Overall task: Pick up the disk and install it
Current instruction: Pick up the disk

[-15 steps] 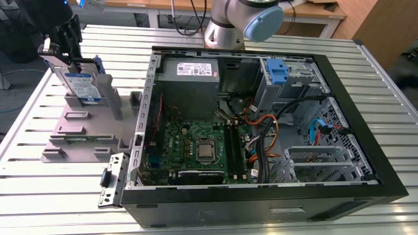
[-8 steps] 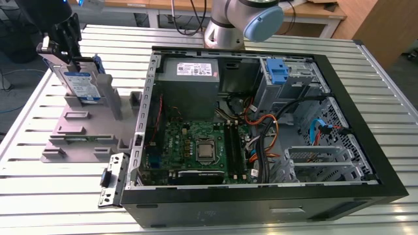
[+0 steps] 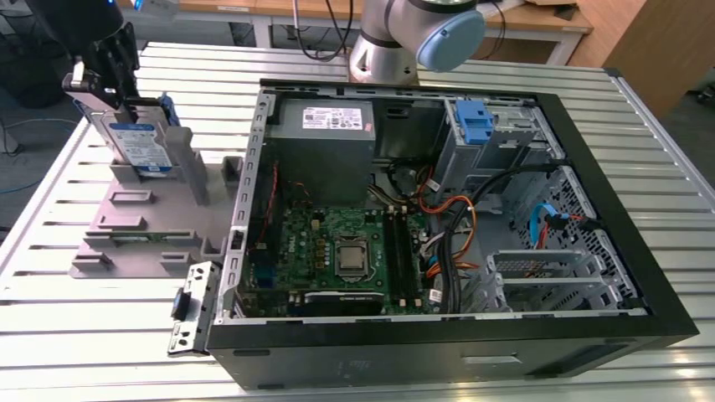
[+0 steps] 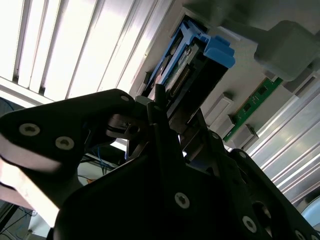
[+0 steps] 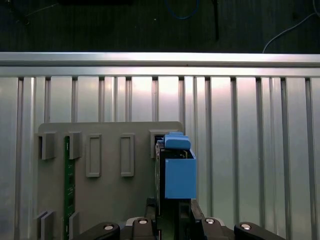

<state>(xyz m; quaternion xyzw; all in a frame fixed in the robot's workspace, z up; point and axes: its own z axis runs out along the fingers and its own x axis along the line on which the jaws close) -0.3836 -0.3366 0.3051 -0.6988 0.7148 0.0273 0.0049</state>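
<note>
The disk (image 3: 143,144) stands upright in a slot of the grey fixture (image 3: 146,226), at the exterior view's left beside the open computer case (image 3: 581,167). It is a silver drive with a white-and-blue label in a blue carrier. My black gripper (image 3: 112,105) sits on the disk's upper end. In the first wrist view the disk (image 5: 179,170) runs edge-on between the jaws of the gripper (image 5: 170,202), which press close on both of its sides. The second wrist view shows the disk (image 4: 192,70), blue tab outward, held by the gripper (image 4: 177,107).
Inside the case, a blue bracket (image 3: 475,121) sits in the drive bay at the back. A grey power supply (image 3: 324,126), a motherboard (image 3: 335,251) and loose cables (image 3: 458,218) fill the rest. A green memory stick (image 5: 69,190) lies in the fixture. The arm's base (image 3: 386,50) stands behind the case.
</note>
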